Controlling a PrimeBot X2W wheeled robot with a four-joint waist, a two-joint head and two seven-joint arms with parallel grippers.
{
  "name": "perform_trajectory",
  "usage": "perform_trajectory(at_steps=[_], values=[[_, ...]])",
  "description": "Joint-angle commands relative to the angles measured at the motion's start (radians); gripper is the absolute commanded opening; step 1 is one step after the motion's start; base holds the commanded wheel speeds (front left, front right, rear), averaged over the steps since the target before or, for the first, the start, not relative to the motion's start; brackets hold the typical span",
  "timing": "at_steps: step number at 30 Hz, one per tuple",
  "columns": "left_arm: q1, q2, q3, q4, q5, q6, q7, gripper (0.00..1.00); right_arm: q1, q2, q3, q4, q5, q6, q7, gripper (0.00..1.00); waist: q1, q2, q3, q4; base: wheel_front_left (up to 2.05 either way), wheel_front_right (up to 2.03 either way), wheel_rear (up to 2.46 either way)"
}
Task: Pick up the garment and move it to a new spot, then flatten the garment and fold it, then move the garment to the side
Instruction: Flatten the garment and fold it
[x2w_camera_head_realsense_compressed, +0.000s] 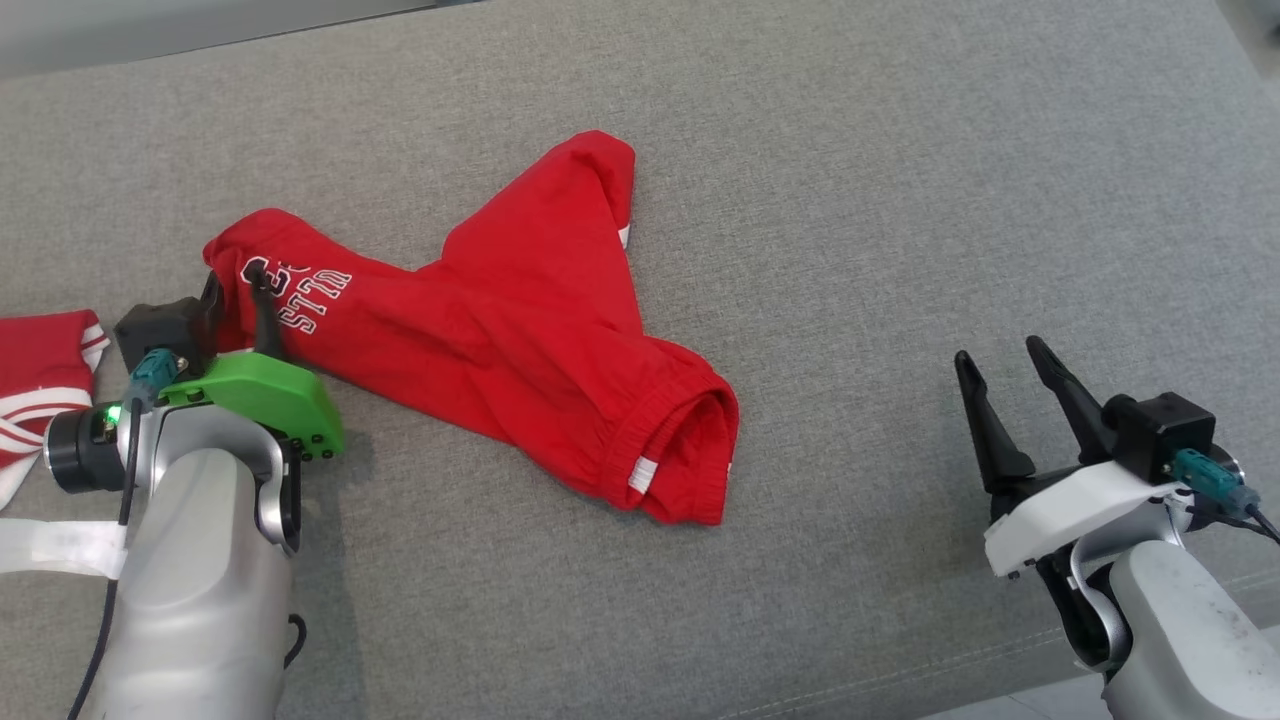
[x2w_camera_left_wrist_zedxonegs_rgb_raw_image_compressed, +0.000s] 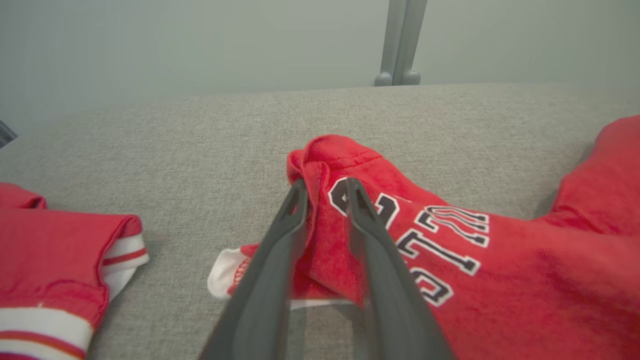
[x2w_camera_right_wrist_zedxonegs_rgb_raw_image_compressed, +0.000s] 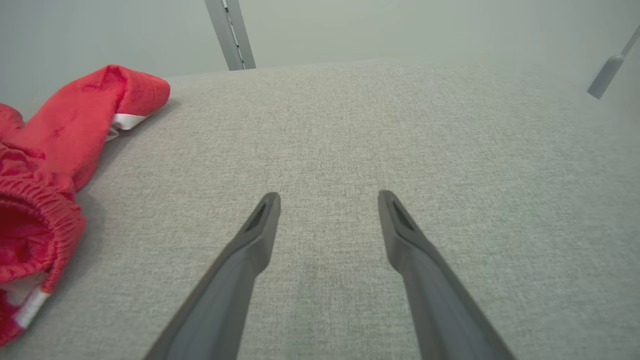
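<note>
The red cotton garment (x2w_camera_head_realsense_compressed: 500, 330), a pair of shorts with white letters (x2w_camera_head_realsense_compressed: 295, 290) on one leg and an elastic waistband (x2w_camera_head_realsense_compressed: 680, 440), lay spread on the table (x2w_camera_head_realsense_compressed: 850, 200) covered with grey woven fabric, a little left of the middle. Its waistband pointed to the near side and its second leg to the far side. The left pincer (x2w_camera_head_realsense_compressed: 240, 290) was at the left end of the lettered leg. In the left wrist view its two dark fingers (x2w_camera_left_wrist_zedxonegs_rgb_raw_image_compressed: 280, 250) stood only slightly apart with a fold of the red cloth between them, but I cannot tell if they really pinched it or if it was loose. The right pincer (x2w_camera_head_realsense_compressed: 998, 350) was released, its fingers wide apart over bare grey fabric at the near right, well apart from the garment. A second red cloth with white stripes (x2w_camera_head_realsense_compressed: 40, 380) lay at the left edge.
</note>
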Motion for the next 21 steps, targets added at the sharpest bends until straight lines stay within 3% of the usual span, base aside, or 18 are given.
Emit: perform_trajectory(at_steps=[1, 10, 16, 21], values=[[0.004, -0.005, 0.001, 0.000, 0.003, -0.006, -0.001, 1.00, -0.006, 0.009, 0.012, -0.013, -0.002, -0.001, -0.003, 1.00, 0.0000, 0.0000, -0.004, 0.012, 0.00, 0.00, 0.00], [0.157, -0.082, 0.001, -0.193, 0.006, -0.033, -0.001, 1.00, 0.021, -0.006, 0.180, -0.031, 0.051, -0.001, -0.003, 1.00, 0.0000, 0.0000, -0.052, 0.137, 0.00, 0.00, 0.00], [0.268, -0.091, -0.047, -0.293, -0.027, -0.046, -0.001, 1.00, 0.037, -0.017, 0.300, -0.009, 0.113, -0.001, -0.003, 1.00, 0.0000, 0.0000, -0.097, 0.213, 0.00, 0.00, 0.00], [0.333, -0.091, -0.118, -0.329, -0.071, -0.031, -0.001, 1.00, 0.048, -0.019, 0.345, 0.017, 0.154, -0.001, -0.003, 1.00, 0.0000, 0.0000, -0.132, 0.257, 0.00, 0.00, 0.00]])
